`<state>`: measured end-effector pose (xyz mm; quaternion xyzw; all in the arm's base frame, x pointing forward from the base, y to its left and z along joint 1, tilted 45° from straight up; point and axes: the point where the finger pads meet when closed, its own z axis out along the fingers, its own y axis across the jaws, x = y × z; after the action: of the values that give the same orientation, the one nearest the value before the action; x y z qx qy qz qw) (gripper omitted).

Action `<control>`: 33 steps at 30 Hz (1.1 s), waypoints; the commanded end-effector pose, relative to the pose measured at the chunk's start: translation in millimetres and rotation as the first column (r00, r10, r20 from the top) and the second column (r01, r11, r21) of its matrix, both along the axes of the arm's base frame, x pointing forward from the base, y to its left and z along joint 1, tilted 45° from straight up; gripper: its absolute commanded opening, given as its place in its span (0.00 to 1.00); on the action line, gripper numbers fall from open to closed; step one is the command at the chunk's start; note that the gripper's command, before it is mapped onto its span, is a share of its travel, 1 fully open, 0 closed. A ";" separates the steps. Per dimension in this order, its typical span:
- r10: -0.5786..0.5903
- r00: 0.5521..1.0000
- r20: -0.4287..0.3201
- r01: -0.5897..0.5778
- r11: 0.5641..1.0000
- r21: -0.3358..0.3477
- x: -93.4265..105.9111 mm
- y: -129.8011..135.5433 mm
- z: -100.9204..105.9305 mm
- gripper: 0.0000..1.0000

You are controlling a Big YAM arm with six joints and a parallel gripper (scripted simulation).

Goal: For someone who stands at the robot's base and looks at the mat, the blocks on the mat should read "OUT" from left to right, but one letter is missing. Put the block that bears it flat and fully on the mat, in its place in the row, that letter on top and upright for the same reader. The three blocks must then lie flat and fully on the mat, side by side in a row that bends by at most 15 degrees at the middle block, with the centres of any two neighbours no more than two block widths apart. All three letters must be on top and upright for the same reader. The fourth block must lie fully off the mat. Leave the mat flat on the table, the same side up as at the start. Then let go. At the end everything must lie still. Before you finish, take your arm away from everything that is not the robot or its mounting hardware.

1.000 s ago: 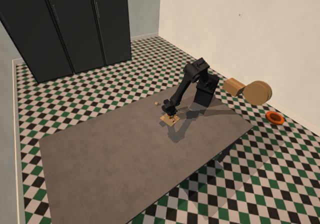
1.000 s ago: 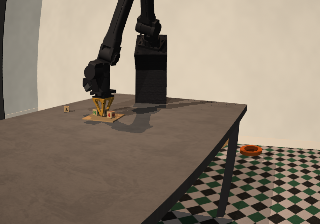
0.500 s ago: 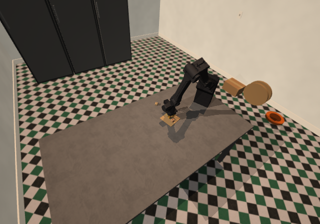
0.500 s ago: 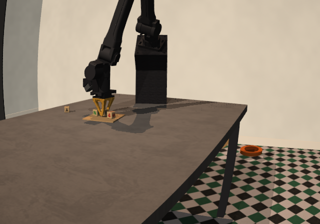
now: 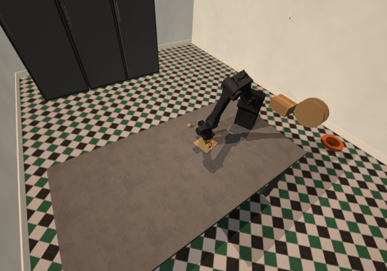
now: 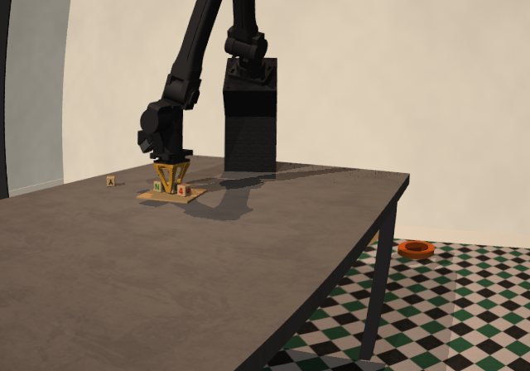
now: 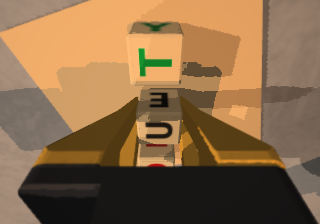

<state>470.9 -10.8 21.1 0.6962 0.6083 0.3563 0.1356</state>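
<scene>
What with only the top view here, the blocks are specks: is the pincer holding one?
Observer: Yes; in the wrist view the yellow pincer is shut on a wooden cube showing a black U.
Operator: Any neighbour?
Observer: A wooden cube with a green T sits just beyond it, on the tan mat.
Operator: The spare?
Observer: Exterior view: a small wooden cube with a black letter lies off the mat, on the grey table.
</scene>
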 end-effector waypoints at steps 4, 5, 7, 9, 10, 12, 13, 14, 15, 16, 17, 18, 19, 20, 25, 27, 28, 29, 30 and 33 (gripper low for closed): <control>0.001 1.000 0.020 -0.002 1.000 0.003 5.2 6.0 5.3 0.20; 0.001 1.000 0.023 -0.002 1.000 0.002 5.5 6.0 6.4 0.20; 0.001 1.000 0.022 -0.002 1.000 0.002 5.6 6.0 6.2 0.20; 0.001 1.000 0.019 -0.001 1.000 0.003 5.1 6.1 5.5 0.20; 0.001 1.000 0.019 -0.002 1.000 0.003 5.1 6.1 5.5 0.20; 0.001 1.000 0.019 -0.002 1.000 0.003 5.1 6.1 5.5 0.20; 0.001 1.000 0.019 -0.002 1.000 0.003 5.1 6.1 5.5 0.20; 0.001 1.000 0.019 -0.002 1.000 0.003 5.1 6.1 5.5 0.20; 0.001 1.000 0.019 -0.002 1.000 0.003 5.1 6.1 5.5 0.20; 0.001 1.000 0.019 -0.002 1.000 0.003 5.1 6.1 5.5 0.20; 0.001 1.000 0.019 -0.002 1.000 0.003 5.1 6.1 5.5 0.20; 0.001 1.000 0.019 -0.002 1.000 0.003 5.1 6.1 5.5 0.20; 0.001 1.000 0.019 -0.002 1.000 0.003 5.1 6.1 5.5 0.20; 0.001 1.000 0.019 -0.002 1.000 0.003 5.1 6.1 5.5 0.20; 0.001 1.000 0.019 -0.002 1.000 0.003 5.1 6.1 5.5 0.24; 0.001 1.000 0.019 -0.002 1.000 0.003 5.1 6.1 5.5 0.28; 0.001 1.000 0.019 -0.002 1.000 0.003 5.1 6.1 5.5 0.28; 0.001 1.000 0.019 -0.002 1.000 0.003 5.1 6.1 5.5 0.28; 0.001 1.000 0.019 -0.002 1.000 0.003 5.1 6.1 5.5 0.32; 0.001 1.000 0.019 -0.002 1.000 0.003 5.1 6.1 5.5 0.35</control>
<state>472.2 -10.4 20.5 0.6959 0.6080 0.3570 0.1360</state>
